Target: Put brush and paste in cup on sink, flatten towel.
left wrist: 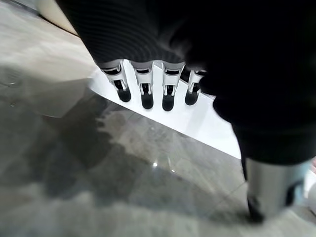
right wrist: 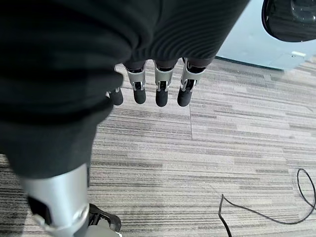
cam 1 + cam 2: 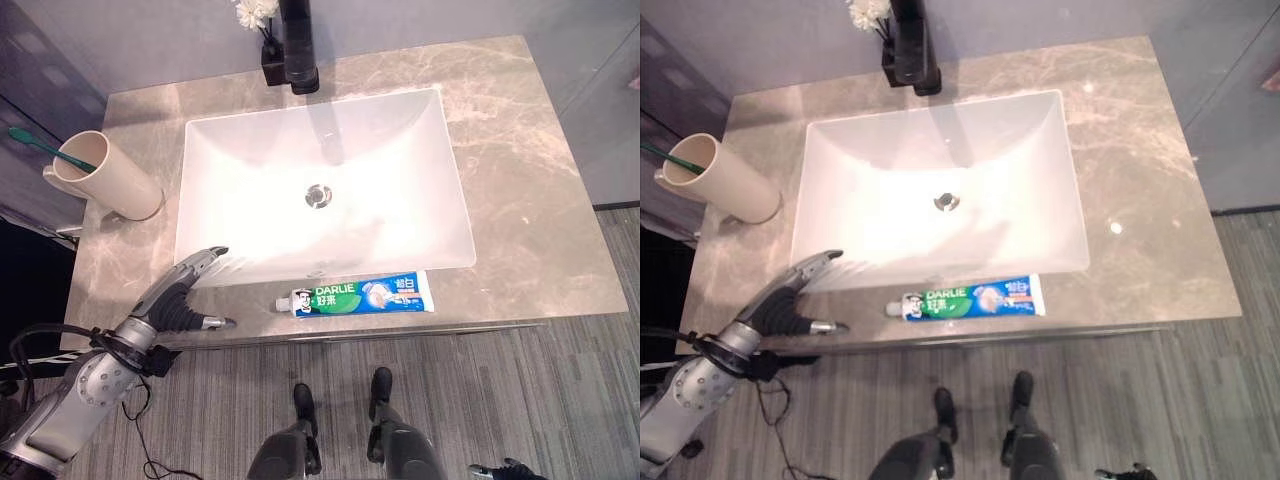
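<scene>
I take the white basin (image 3: 325,180) as my landmark. My left hand (image 3: 178,295) is down at the marble tabletop (image 3: 530,180) just off the basin's front left corner, fingers straight and spread, thumb held apart, holding nothing; in the left wrist view its fingertips (image 1: 144,100) are at the basin's front rim. The toothpaste tube (image 3: 355,296) lies flat on the narrow front strip of tabletop, parallel to the basin's front rim and close to the tabletop's front edge, cap end toward my left hand and a short gap from it. The strip there leaves little room between rim and edge.

The beige cup (image 3: 105,172) stands left of the basin, near the tabletop's left edge, standing upright, with the green toothbrush (image 3: 45,146) already in it, the handle poking out past the cup's rim. Bare marble lies between cup and basin.

Behind the basin stands the black faucet (image 3: 297,45), with a small vase of white flowers (image 3: 258,14) just beside it. The widest open tabletop is right of the basin.

My right hand (image 2: 148,84) hangs over the striped floor (image 2: 207,163), fingers straight and relaxed, empty.
</scene>
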Available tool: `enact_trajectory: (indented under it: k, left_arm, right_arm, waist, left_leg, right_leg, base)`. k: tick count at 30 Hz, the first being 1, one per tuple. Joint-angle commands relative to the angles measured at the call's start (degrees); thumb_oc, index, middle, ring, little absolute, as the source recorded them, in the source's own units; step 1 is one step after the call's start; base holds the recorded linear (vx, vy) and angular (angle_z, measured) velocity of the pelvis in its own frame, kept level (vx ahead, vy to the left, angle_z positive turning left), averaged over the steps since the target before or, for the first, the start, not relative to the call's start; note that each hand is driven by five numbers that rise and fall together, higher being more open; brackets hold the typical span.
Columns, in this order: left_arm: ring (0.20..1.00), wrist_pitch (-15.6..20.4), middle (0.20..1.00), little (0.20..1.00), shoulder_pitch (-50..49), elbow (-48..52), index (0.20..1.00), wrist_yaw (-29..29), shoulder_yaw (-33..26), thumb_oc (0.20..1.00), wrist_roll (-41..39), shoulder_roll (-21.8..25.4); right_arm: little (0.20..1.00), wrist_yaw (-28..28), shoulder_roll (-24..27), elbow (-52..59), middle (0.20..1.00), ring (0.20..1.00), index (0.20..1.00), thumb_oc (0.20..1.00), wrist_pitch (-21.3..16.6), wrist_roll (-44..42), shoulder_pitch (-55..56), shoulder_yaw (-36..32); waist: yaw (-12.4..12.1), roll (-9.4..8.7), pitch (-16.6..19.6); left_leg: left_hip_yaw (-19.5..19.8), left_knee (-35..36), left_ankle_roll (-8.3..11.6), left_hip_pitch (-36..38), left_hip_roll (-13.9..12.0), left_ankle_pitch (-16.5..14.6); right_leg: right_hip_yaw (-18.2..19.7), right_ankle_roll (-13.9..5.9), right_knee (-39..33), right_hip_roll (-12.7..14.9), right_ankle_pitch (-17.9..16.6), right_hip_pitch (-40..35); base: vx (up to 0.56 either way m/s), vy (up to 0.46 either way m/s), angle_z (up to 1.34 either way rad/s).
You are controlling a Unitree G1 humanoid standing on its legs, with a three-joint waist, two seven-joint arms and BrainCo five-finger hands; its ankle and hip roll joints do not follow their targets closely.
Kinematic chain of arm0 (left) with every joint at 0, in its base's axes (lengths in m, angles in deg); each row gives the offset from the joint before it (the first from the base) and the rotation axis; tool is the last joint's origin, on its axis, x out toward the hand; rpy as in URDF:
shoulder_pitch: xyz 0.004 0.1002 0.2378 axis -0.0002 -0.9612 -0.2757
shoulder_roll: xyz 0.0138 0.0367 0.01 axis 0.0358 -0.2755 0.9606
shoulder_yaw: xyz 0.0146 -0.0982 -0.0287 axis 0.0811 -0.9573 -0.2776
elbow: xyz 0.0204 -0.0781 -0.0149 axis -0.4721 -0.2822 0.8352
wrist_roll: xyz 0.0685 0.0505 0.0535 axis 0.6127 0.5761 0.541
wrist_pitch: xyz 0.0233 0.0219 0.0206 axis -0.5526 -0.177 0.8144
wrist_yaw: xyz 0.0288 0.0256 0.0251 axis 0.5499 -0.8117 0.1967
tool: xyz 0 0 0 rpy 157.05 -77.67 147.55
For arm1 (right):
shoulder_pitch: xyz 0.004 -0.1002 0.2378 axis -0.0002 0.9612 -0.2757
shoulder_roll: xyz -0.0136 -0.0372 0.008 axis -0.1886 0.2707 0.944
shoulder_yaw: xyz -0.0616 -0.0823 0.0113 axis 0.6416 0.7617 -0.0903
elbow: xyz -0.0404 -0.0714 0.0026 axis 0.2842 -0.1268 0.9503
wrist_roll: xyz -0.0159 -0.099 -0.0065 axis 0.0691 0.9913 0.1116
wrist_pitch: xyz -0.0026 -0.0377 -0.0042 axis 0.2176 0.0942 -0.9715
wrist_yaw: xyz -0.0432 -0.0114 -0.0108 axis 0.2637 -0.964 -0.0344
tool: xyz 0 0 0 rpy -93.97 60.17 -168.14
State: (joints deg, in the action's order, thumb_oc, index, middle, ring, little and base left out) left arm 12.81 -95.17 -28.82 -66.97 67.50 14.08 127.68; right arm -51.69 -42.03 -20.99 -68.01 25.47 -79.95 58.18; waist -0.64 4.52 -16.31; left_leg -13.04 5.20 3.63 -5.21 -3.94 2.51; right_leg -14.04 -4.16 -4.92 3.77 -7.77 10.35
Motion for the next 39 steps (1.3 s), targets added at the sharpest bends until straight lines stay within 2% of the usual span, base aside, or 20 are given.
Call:
enact_trajectory:
  k: [1, 21, 22, 23, 24, 29, 39]
  left_arm:
    - [0.2, 0.1, 0.2, 0.2, 1.1, -1.58, 0.2, -1.03, 0.18, 0.2, 2.54, 1.43]
    - [0.2, -0.4, 0.2, 0.2, 4.24, -3.58, 0.2, -5.42, 1.74, 0.2, 4.26, -5.07]
    - [0.558, -0.37, 0.558, 0.558, 4.39, -3.65, 0.558, -5.74, 1.65, 0.558, 4.32, -5.24]
    - [0.755, -0.34, 0.755, 0.755, 4.61, -3.72, 0.755, -6.06, 1.56, 0.755, 4.44, -5.44]
    - [1.0, -0.32, 1.0, 1.0, 5.02, -3.52, 1.0, -6.56, 1.3, 1.0, 4.54, -5.74]
    - [1.0, -0.06, 1.0, 1.0, 5.62, -2.99, 1.0, -7.01, 1.36, 1.0, 3.94, -6.35]
    - [1.0, 0.42, 1.0, 1.0, 7.2, 0.66, 1.0, -4.41, 3.63, 1.0, 2.69, -5.97]
  right_arm:
    - [1.0, -1.86, -0.69, -1.18, 1.0, 1.0, 1.0, 1.0, -0.16, -1.03, 0.31, 2.11]
    - [1.0, -3.52, -2.05, -1.57, 1.0, 1.0, 1.0, 1.0, -0.49, -1.82, 0.09, 2.65]
    - [1.0, -3.63, -2.15, -1.65, 1.0, 1.0, 1.0, 1.0, -0.45, -1.9, 0.02, 2.64]
    - [1.0, -3.82, -2.28, -1.73, 1.0, 1.0, 1.0, 1.0, -0.46, -2.04, -0.03, 2.61]
    - [1.0, -3.99, -2.53, -1.83, 1.0, 1.0, 1.0, 1.0, -0.47, -2.28, -0.16, 2.51]
    - [1.0, -4.04, -3.03, -2.22, 1.0, 1.0, 1.0, 1.0, -0.25, -2.68, -0.25, 2.59]
    - [1.0, -3.26, -3.28, -2.78, 1.0, 1.0, 1.0, 1.0, 0.15, -3.27, 0.78, 1.55]
  waist:
    - [0.85, -1.45, 1.84]
    - [1.05, -1.79, 4.52]
    - [1.01, -1.88, 4.66]
    - [0.99, -1.96, 4.79]
    - [0.96, -2.08, 5.08]
    - [0.97, -2.2, 5.8]
    - [1.87, -2.08, 7.23]
  left_leg:
    - [1.53, -0.2, 3.32, -4.7, -1.53, 4.67]
    - [1.78, -0.2, 4.18, -2.79, -2.24, 3.94]
    - [1.92, -0.2, 4.31, -2.93, -2.3, 4.04]
    - [2.08, -0.2, 4.44, -3.07, -2.32, 4.17]
    - [2.38, -0.2, 4.59, -3.35, -2.4, 4.25]
    - [2.72, -0.2, 4.69, -3.1, -2.51, 4.15]
    - [2.34, -0.2, 4.87, -0.93, -2.89, 3.29]
  right_leg:
    - [2.51, -5.48, 1.82, 3.12, 4.82, -3.3]
    - [1.21, -5.22, 0.74, 2.69, 5.67, -6.49]
    - [1.06, -5.26, 0.65, 2.7, 5.56, -6.57]
    - [0.91, -5.29, 0.59, 2.73, 5.45, -6.59]
    - [0.68, -5.34, 0.49, 2.78, 5.3, -6.57]
    - [0.47, -5.3, 0.46, 2.66, 5.35, -6.96]
    - [0.76, -5.01, 0.81, 2.23, 6.63, -8.88]
  base:
    - [0.04, -0.016, -0.01]
    - [0.04, -0.011, 0.0]
    - [0.0, 0.0, 0.0]
    - [0.01, -0.031, 0.06]
    - [0.0, -0.021, 0.08]
    - [0.02, -0.018, 0.05]
    - [0.02, -0.004, 0.0]
